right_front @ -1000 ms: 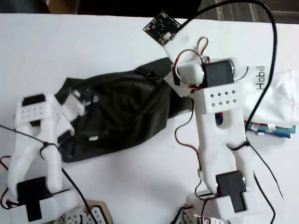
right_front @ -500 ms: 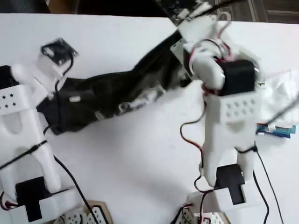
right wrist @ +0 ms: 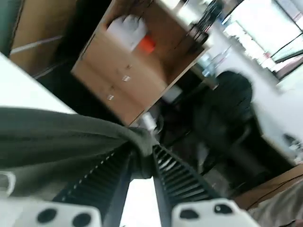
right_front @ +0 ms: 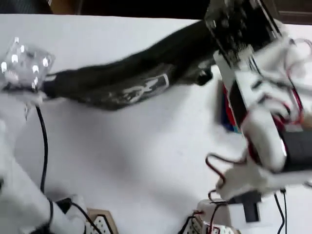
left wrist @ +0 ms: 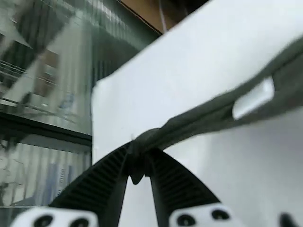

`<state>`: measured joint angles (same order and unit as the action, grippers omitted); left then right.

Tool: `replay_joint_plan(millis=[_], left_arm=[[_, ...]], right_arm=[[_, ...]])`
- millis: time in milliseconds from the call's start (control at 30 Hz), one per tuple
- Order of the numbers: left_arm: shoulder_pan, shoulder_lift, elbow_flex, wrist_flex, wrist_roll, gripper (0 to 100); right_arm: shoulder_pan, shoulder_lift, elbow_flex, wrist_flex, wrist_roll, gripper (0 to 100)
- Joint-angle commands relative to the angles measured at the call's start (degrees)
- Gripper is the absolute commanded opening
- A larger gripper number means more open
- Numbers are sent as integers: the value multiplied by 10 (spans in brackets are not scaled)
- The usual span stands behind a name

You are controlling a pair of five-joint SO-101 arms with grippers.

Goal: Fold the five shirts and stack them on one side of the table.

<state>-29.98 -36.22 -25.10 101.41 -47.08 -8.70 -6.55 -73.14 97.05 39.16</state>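
A dark green shirt [right_front: 131, 73] hangs stretched above the white table [right_front: 146, 156], pulled taut between both arms. My left gripper [left wrist: 140, 163] is shut on one end of the shirt [left wrist: 213, 113], at the far left of the high view by the left arm's wrist [right_front: 24, 63]. My right gripper [right wrist: 140, 156] is shut on the other end of the shirt [right wrist: 52, 137], lifted high at the upper right of the high view. A white label [left wrist: 253, 97] shows on the cloth.
Folded shirts with a blue edge [right_front: 226, 117] lie on the table's right side, mostly hidden behind the right arm [right_front: 268, 117]. Cables [right_front: 43, 146] trail from both arm bases along the near edge.
Both arms have risen and spread apart, lifting the dark shirt off the table and drawing it from a heap into a taut band. The right arm swung up close to the camera.
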Motion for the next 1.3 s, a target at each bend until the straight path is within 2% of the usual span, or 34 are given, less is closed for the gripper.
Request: replay_joint_plan(millis=[0, 267, 433, 600, 733, 867, 1100, 1267], left_arm=[[-4, -59, -19, -3, 9, 26], [-5, -156, -22, -24, 29, 26], [-5, -206, -20, -33, 29, 26], [-19, -214, -19, -77, 34, 26], [-18, -201, 11, -132, 86, 25], [-18, -147, 44, -167, 124, 24], [-18, -40, 2, -169, 142, 24], [-18, -31, -61, -144, 142, 24]], right_arm=[[12, -70, -18, 1, 9, 21], [13, -220, -15, 0, 10, 21], [58, -303, -12, 1, 11, 21], [66, -335, 77, 2, 8, 21], [64, -359, 169, 0, 3, 21], [64, -365, 228, -4, -37, 21], [67, -365, 338, -67, -106, 21], [66, -379, 381, -56, -155, 21]])
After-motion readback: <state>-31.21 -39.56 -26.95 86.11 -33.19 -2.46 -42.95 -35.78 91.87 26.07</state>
